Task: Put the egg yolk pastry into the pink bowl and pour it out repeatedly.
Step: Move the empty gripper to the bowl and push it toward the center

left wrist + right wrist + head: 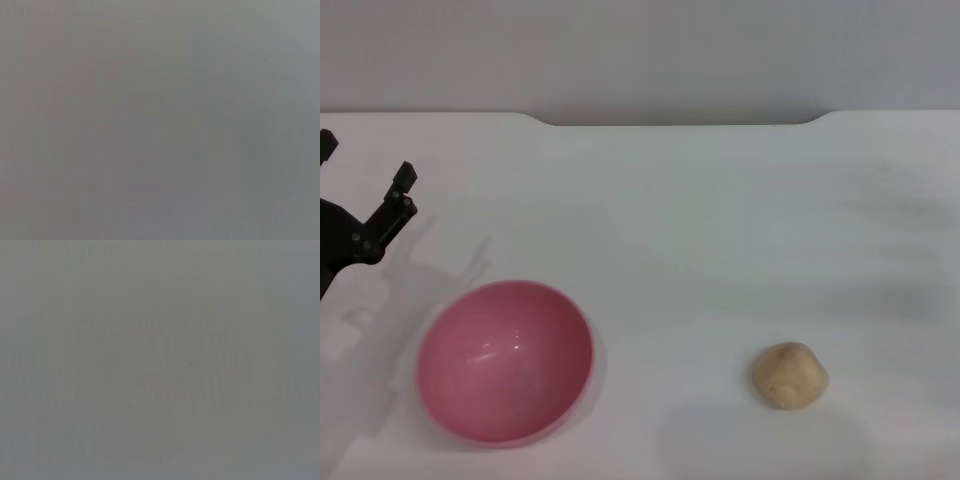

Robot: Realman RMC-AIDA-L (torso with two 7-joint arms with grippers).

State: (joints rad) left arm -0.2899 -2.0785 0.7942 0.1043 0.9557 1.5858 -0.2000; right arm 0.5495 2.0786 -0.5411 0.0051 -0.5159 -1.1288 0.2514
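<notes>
Black fingers (408,180) of the left gripper (365,160) spread wide and empty at the counter's (720,230) nine o'clock edge, the pink bowl (505,360) upright at its five o'clock, the egg yolk pastry (790,375) well apart at the bowl's three o'clock.

A: Any lettering, labels or numbers to read?

B: None. The glossy round pink plastic bowl (505,360), the pale tan dough ball (790,375) and the white tabletop (720,230) carry no writing; both wrist views show only plain grey.
</notes>
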